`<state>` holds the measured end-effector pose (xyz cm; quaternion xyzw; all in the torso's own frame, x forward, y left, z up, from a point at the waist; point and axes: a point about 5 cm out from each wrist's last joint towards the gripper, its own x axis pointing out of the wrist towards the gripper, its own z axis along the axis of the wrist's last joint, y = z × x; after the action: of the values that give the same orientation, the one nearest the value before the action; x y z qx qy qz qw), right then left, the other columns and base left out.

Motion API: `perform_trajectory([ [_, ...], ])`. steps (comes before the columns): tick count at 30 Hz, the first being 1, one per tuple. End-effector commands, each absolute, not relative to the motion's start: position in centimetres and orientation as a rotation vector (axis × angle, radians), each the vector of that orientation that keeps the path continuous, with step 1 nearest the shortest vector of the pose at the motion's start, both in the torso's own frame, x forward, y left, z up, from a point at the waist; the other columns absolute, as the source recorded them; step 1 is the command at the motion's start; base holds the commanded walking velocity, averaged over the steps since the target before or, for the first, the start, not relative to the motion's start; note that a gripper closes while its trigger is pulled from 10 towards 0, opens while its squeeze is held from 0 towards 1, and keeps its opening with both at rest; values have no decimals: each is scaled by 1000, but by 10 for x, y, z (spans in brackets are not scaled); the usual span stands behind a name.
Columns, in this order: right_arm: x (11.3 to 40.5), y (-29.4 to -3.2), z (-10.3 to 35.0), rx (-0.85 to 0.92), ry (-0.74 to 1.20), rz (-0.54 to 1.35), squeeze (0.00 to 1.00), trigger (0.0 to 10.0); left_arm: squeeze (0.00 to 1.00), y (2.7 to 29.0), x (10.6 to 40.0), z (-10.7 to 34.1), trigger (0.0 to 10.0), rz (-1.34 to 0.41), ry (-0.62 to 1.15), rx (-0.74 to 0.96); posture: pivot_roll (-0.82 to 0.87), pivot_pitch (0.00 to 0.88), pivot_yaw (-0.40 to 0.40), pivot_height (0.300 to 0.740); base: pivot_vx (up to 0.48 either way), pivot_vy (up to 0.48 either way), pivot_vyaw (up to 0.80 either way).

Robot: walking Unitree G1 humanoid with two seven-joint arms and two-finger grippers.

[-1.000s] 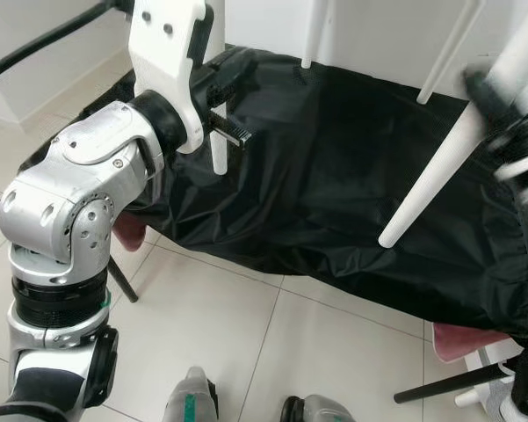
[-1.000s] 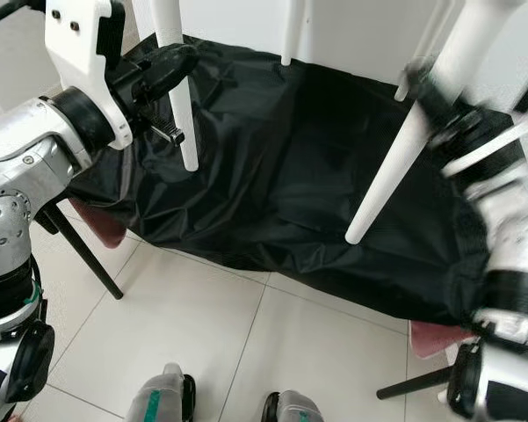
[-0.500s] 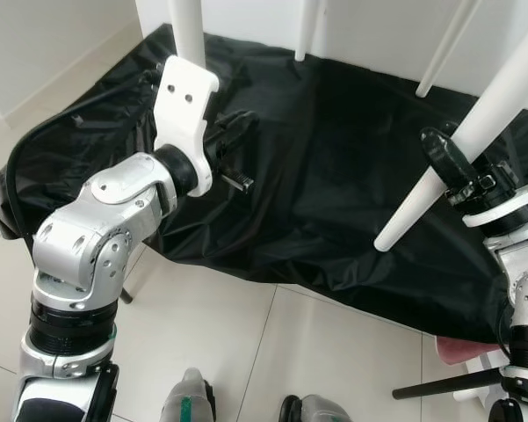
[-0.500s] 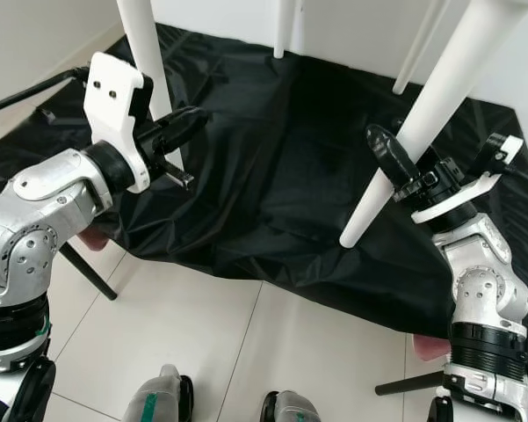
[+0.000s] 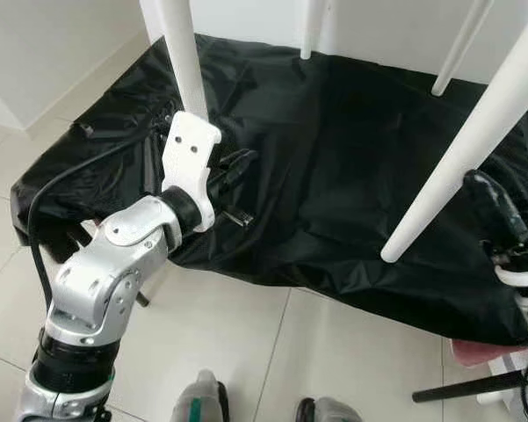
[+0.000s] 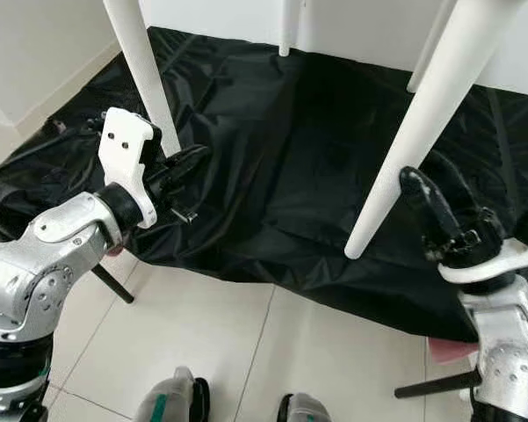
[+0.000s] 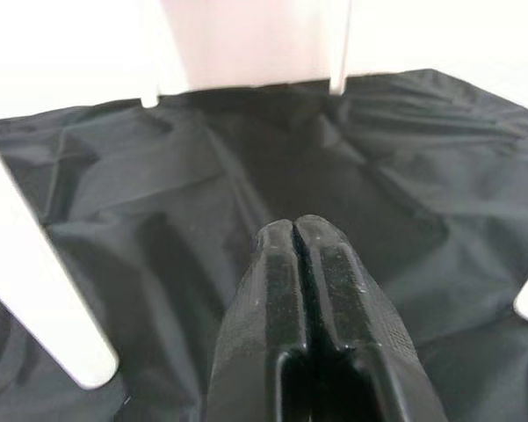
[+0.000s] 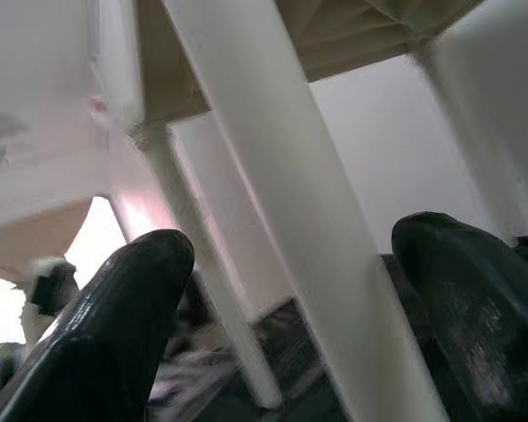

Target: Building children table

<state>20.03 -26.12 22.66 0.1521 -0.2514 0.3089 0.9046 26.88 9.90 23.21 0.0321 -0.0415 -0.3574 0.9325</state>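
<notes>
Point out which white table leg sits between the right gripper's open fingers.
The thick near-right leg, the one slanting down to a free tip over the black cloth. The right gripper straddles it without clamping; the other legs stand farther off.

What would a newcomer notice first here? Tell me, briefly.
The white table legs: one slants down at the right, ending above a black sheet spread over a table top. The right gripper is open beside that leg; the left gripper is shut near another leg.
</notes>
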Motion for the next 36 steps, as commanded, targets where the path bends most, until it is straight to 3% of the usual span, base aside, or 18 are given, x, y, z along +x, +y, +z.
perform_trajectory([
  [1, 194, -268, 234, 232, -565, 531, 0, 10000, 0, 96, 266, 225, 10000, -813, -69, 79, 16, 91, 78, 740, 0, 0, 0],
  [8, 180, -263, 235, 245, -579, 506, 0, 10000, 0, 95, 265, 221, 10000, -820, -80, 76, 12, 97, 80, 740, 0, 0, 0],
  [17, 158, -213, 196, 177, -305, 759, 0, 10000, 0, 93, 249, 202, 10000, -911, -94, 124, 16, 95, 68, 740, 0, 0, 0],
  [29, 147, -190, 171, 194, -133, 968, 0, 10000, 0, 98, 235, 190, 10000, -994, -104, 99, 28, 80, 68, 740, 0, 0, 0],
  [36, 157, -185, 142, 149, -1, 1151, 0, 10000, 0, 97, 222, 175, 10000, -1129, -69, 66, 64, 103, 29, 740, 0, 0, 0],
])
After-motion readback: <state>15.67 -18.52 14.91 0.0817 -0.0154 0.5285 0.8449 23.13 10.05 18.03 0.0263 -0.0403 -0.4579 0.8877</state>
